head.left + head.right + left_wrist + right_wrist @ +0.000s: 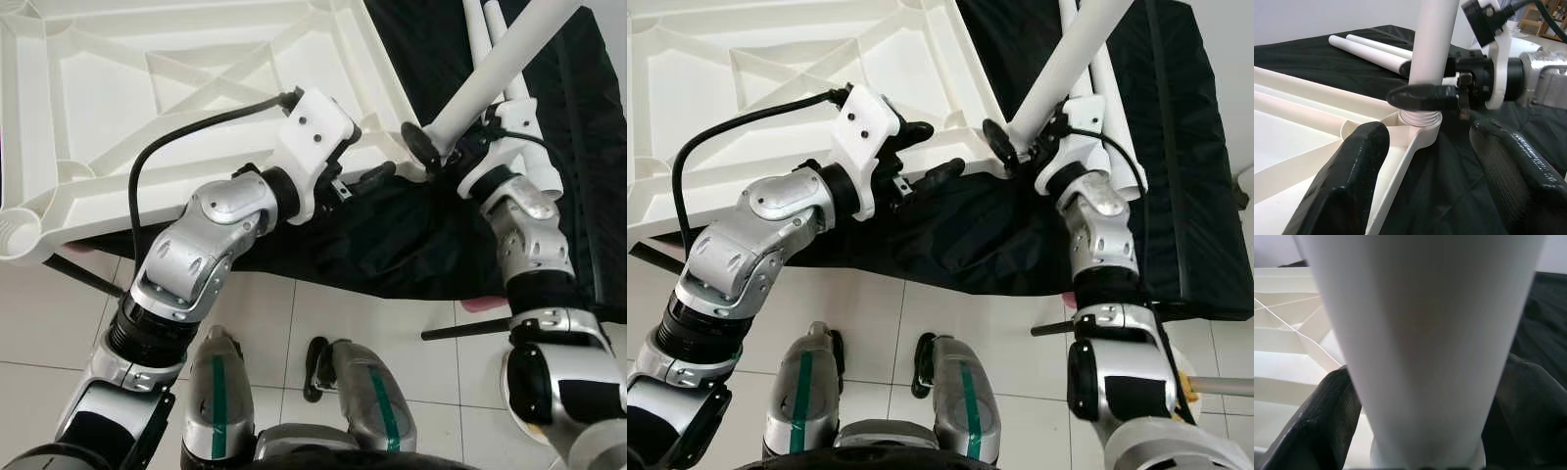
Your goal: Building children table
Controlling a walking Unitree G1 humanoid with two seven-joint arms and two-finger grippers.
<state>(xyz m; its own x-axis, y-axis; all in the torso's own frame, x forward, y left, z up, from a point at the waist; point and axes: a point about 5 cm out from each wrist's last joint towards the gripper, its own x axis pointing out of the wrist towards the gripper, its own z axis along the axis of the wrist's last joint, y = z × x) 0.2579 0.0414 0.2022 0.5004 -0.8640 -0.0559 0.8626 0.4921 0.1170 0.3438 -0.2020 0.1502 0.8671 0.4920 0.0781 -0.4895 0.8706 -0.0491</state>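
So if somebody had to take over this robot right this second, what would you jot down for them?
Right gripper: shut on the white table leg, whose threaded end sits at the corner socket of the upturned white tabletop.
Left gripper: open, beside that corner, holding nothing.
The tabletop lies underside up on a black cloth; two spare legs lie on the cloth beyond.
Done: first leg brought to its socket, leaning rather than upright.
Left: seat that leg fully; I cannot tell how far in it is. Then fit the others; another corner socket is empty.
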